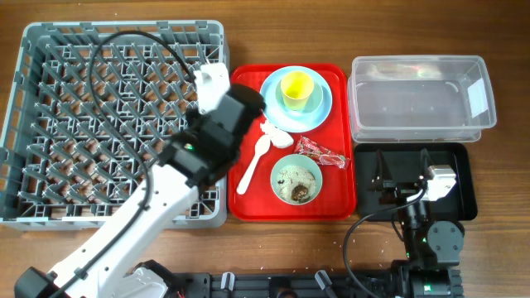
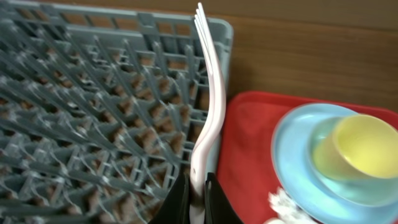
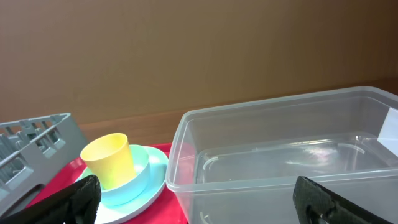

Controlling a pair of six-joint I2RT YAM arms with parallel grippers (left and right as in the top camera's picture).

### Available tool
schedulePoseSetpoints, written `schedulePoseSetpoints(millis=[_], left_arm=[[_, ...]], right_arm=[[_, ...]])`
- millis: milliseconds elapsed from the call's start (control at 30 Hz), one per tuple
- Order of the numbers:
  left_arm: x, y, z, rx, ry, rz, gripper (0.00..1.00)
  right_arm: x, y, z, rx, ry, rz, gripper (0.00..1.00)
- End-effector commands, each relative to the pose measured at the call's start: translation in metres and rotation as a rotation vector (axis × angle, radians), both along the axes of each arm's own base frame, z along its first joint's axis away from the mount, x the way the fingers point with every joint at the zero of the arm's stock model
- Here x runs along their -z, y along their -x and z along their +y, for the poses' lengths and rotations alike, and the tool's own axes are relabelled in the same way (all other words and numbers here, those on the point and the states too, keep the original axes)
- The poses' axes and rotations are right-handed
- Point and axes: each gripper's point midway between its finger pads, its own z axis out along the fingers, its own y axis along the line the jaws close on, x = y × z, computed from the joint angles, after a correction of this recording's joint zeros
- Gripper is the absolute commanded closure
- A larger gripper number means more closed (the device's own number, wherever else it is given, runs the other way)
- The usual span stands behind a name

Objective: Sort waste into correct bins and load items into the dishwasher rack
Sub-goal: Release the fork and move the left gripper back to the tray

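Observation:
My left gripper is shut on the handle of a white plastic fork, tines up, over the right edge of the grey dishwasher rack. In the overhead view this gripper is at the rack's right side. On the red tray are a yellow cup in a light blue bowl on a light blue plate, a white tissue, a white spoon, a red wrapper and a mint bowl with food scraps. My right gripper is open and empty over the black tray.
The red serving tray lies between the rack and the bins. The clear tub stands behind the black tray and fills much of the right wrist view. My left arm crosses the rack's front edge.

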Motion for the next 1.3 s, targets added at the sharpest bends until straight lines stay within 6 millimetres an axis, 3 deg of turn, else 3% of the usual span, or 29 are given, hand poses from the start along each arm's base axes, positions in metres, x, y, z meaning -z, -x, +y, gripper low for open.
schedulePoseSetpoints(millis=[0, 100, 200, 433, 567, 633, 700, 733, 833, 900, 967, 1033, 1067, 1100, 1167, 1267], left_arm=[[0.016, -0.01, 0.014, 0.135, 0.006, 0.127, 0.96], [0.038, -0.008, 0.029, 0.139, 0.11, 0.239, 0.96], [0.053, -0.002, 0.028, 0.173, 0.206, 0.326, 0.96], [0.098, -0.018, 0.022, 0.163, 0.195, 0.41, 0.96], [0.117, -0.017, 0.023, 0.153, 0.183, 0.463, 0.96], [0.119, -0.017, 0.026, 0.143, 0.171, 0.466, 0.92], [0.119, -0.017, 0.026, 0.143, 0.17, 0.466, 0.67], [0.118, -0.017, 0.026, 0.143, 0.171, 0.465, 0.64], [0.107, -0.018, 0.025, 0.147, 0.177, 0.439, 0.62], [0.078, -0.016, 0.025, 0.154, 0.193, 0.385, 0.66], [0.049, -0.008, 0.012, 0.212, 0.24, 0.328, 0.68], [0.018, 0.014, -0.016, 0.331, 0.304, 0.286, 0.73], [0.015, 0.024, -0.026, 0.368, 0.301, 0.292, 0.76], [0.018, 0.034, -0.036, 0.401, 0.291, 0.317, 0.76], [0.051, 0.056, -0.067, 0.485, 0.241, 0.426, 0.76], [0.099, 0.066, -0.077, 0.49, 0.173, 0.558, 0.77]], right_arm=[[-0.001, 0.0, -0.002, 0.011, -0.005, -0.005, 0.0], [-0.001, 0.0, -0.002, 0.011, -0.005, -0.005, 0.0], [-0.001, 0.0, -0.002, 0.011, -0.005, -0.005, 0.0], [-0.001, 0.0, -0.002, 0.011, -0.005, -0.005, 0.0], [-0.001, 0.0, -0.002, 0.011, -0.005, -0.005, 0.0], [-0.001, 0.0, -0.002, 0.011, -0.005, -0.005, 0.0], [-0.001, 0.0, -0.002, 0.011, -0.005, -0.005, 0.0], [-0.001, 0.0, -0.002, 0.011, -0.005, -0.005, 0.0], [-0.001, 0.0, -0.002, 0.011, -0.005, -0.005, 0.0], [-0.001, 0.0, -0.002, 0.011, -0.005, -0.005, 0.0], [-0.001, 0.0, -0.002, 0.011, -0.005, -0.005, 0.0], [-0.001, 0.0, -0.002, 0.011, -0.005, -0.005, 0.0], [-0.001, 0.0, -0.002, 0.011, -0.005, -0.005, 0.0], [-0.001, 0.0, -0.002, 0.011, -0.005, -0.005, 0.0], [-0.001, 0.0, -0.002, 0.011, -0.005, -0.005, 0.0], [-0.001, 0.0, -0.002, 0.011, -0.005, -0.005, 0.0]])
